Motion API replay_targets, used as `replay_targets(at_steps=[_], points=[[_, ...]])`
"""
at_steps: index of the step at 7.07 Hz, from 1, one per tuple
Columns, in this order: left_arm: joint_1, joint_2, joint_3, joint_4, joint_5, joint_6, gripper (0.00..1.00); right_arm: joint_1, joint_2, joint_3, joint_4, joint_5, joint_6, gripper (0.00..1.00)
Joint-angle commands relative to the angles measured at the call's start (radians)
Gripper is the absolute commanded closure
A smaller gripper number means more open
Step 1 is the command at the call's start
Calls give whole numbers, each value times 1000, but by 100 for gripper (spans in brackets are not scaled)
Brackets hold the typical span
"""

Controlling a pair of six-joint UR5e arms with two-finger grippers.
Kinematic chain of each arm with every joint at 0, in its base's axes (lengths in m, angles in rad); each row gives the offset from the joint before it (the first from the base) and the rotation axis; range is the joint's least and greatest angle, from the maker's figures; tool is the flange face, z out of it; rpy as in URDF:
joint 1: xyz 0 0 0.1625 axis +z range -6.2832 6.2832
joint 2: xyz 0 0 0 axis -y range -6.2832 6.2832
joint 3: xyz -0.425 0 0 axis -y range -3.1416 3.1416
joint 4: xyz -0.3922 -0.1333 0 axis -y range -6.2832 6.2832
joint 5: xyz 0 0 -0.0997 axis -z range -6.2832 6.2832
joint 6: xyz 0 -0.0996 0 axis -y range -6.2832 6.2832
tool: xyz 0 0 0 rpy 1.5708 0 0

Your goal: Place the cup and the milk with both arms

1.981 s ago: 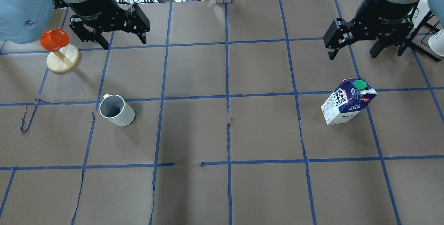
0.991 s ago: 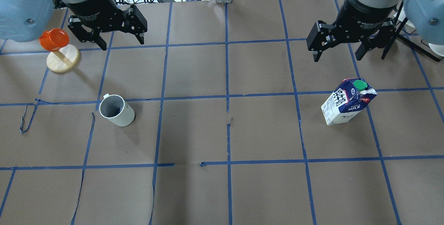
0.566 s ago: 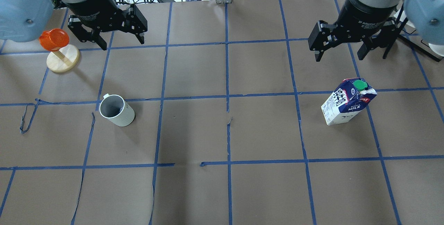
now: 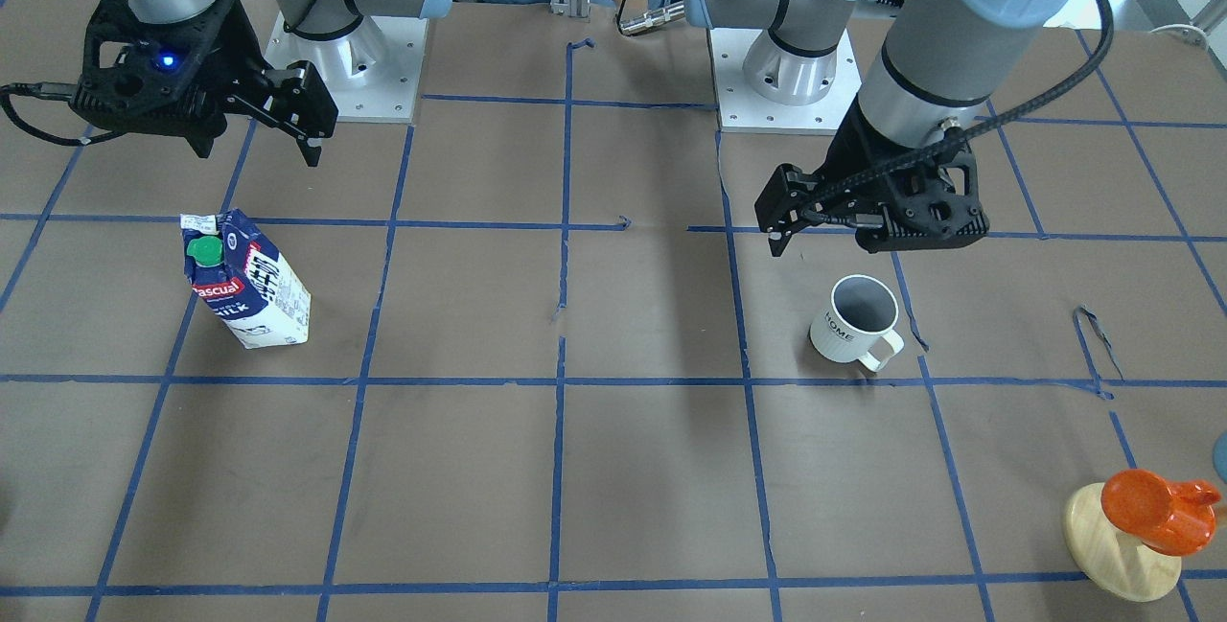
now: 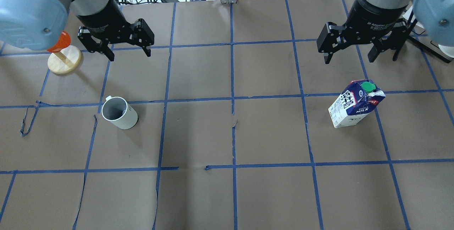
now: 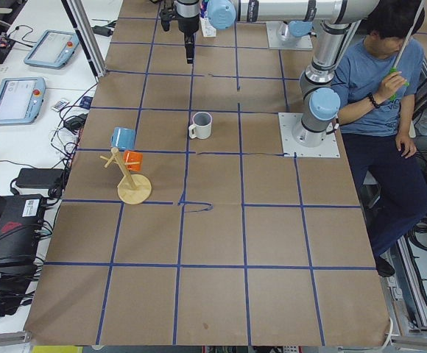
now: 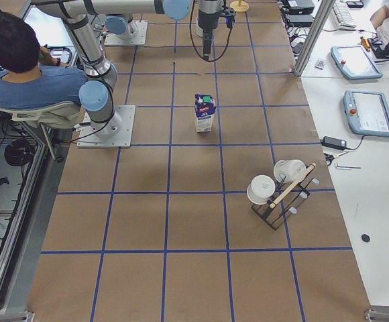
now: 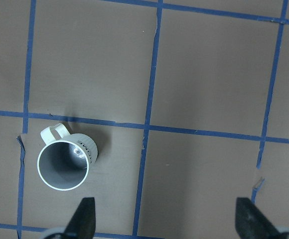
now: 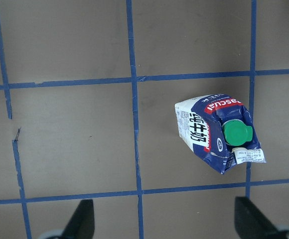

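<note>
My left tool [image 5: 130, 54] hangs in the air with its fingers spread wide and nothing between them. The cup [image 5: 118, 113] stands upright on the surface [image 5: 198, 134] below this tool, well apart from it. In the left wrist view the cup [image 8: 65, 162] shows its dark grey inside and sits off toward one fingertip [image 8: 84, 219], not in the gap between the two. Its handle points away from that fingertip.

My right tool [image 5: 349, 60] is likewise released, fingers wide, holding nothing and raised above the surface. The milk [image 5: 354, 107] stands below it on its base, green cap up, touching neither finger. In the right wrist view the milk [image 9: 216, 132] lies toward one finger's side rather than centred under the tool.

Cup and milk are well apart, each under its own tool, with blue tape lines [image 5: 232, 99] between them. Beside my left tool, farther out to its side, an orange cup [image 4: 1150, 497] hangs on a wooden stand [image 5: 64, 61].
</note>
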Motion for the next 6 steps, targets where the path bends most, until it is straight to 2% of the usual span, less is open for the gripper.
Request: replay_targets(at_steps=[1,3,5,6], points=[[62,-50,-144,80,7,121,0,-1,0,-4,-6,-20,0,0],[132,-93,-276,226,31,220,0,0,0,1,-6,-21,1,0],[137,-123,-312,235,102,237,5,2,0,1,-3,-21,3,0],[137,-142,-310,238,101,234,21,0,0,1,6,-6,-13,0]])
